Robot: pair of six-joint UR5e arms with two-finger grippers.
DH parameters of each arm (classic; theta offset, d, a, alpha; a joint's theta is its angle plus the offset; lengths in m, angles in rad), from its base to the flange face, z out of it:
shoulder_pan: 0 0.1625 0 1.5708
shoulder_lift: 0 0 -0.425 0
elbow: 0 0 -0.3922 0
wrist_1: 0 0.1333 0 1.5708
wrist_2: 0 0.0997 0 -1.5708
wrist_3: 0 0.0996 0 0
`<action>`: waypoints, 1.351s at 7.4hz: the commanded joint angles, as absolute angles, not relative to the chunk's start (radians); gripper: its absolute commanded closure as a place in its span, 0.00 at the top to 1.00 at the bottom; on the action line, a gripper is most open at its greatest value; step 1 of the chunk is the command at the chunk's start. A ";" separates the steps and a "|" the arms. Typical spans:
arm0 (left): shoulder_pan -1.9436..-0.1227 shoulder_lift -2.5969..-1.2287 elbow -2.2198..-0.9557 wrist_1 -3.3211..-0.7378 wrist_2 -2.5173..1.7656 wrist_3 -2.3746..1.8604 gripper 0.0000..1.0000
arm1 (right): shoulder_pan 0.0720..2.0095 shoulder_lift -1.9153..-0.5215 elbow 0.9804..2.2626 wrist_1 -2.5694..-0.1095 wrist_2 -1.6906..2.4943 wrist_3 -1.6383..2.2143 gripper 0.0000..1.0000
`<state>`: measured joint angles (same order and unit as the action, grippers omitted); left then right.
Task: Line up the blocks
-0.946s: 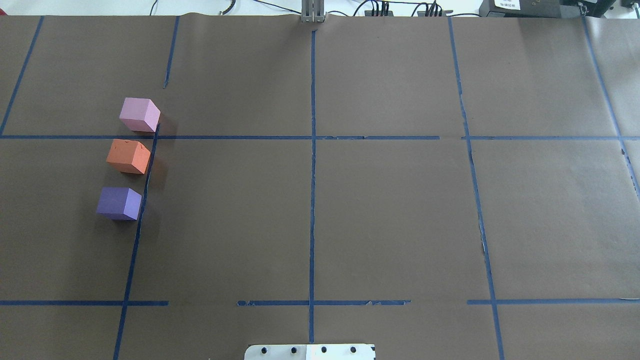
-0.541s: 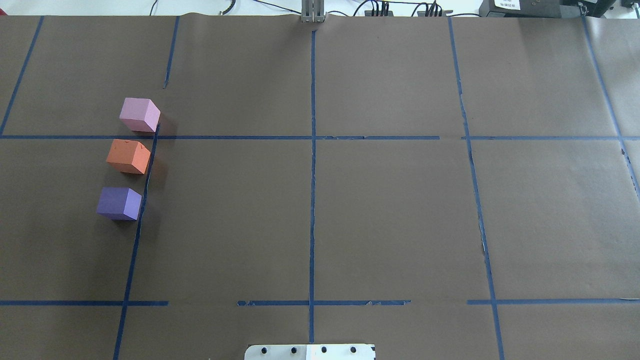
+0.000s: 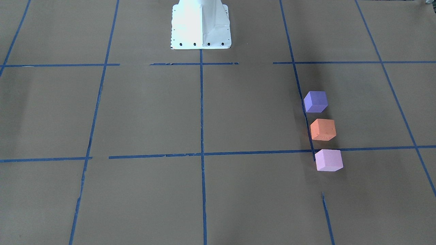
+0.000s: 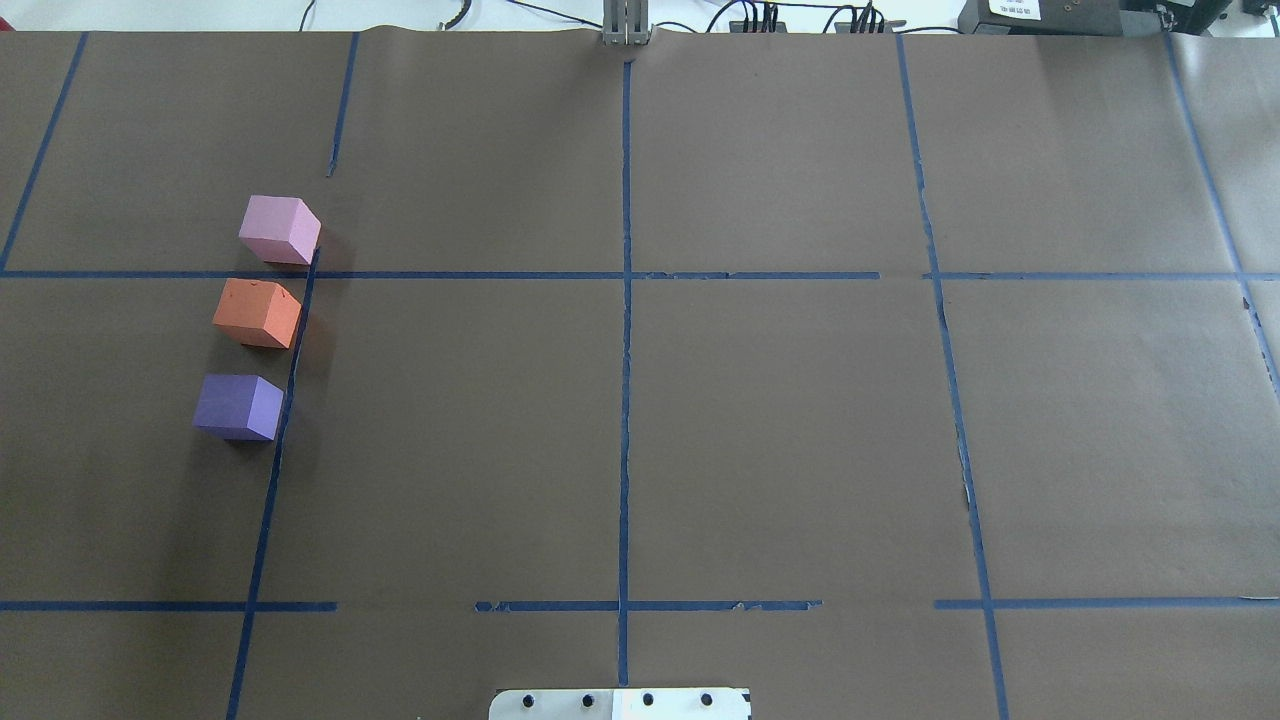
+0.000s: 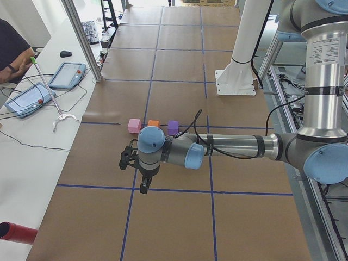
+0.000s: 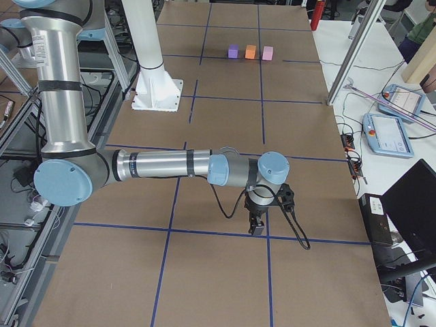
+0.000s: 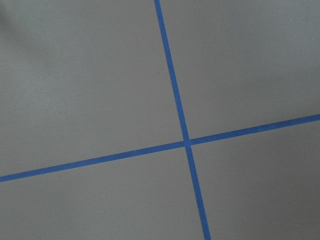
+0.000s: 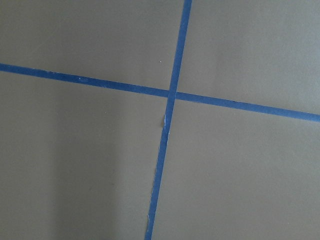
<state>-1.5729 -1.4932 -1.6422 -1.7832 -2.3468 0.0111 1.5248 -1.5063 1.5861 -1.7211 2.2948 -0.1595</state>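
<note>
Bench (image 4: 780, 430) left, spaced row far to near: pink block (image 4: 279, 229), orange block (image 4: 257, 313), purple block (image 4: 238, 407). Left end effector (image 5: 143, 187), right end effector (image 6: 257, 227): apart/together unclear.

I see my left gripper (image 5: 143, 186) hanging over the table (image 5: 179, 228), pointing downward, its opening unclear. Just beyond it the pink block (image 5: 134, 125), orange block (image 5: 153, 124) and purple block (image 5: 173, 127) sit in a row.

Aligned: pink block (image 4: 279, 229), orange block (image 4: 257, 313), purple block (image 4: 238, 407)
</note>
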 commanded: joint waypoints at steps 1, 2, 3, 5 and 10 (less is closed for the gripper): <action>-1.575 -1.468 -1.646 -1.793 -2.382 0.011 1.00 | 1.525 -1.506 1.586 -1.721 2.295 -0.160 1.00; -1.575 -1.468 -1.657 -1.792 -2.385 -0.053 1.00 | 1.525 -1.506 1.586 -1.721 2.295 -0.160 1.00; -1.577 -1.470 -1.672 -1.789 -2.379 -0.133 1.00 | 1.525 -1.505 1.586 -1.721 2.295 -0.160 1.00; -1.577 -1.468 -1.666 -1.751 -2.384 -0.127 1.00 | 1.525 -1.506 1.586 -1.721 2.295 -0.160 1.00; -1.575 -1.456 -1.670 -1.746 -2.368 -0.072 1.00 | 1.525 -1.506 1.586 -1.721 2.295 -0.160 1.00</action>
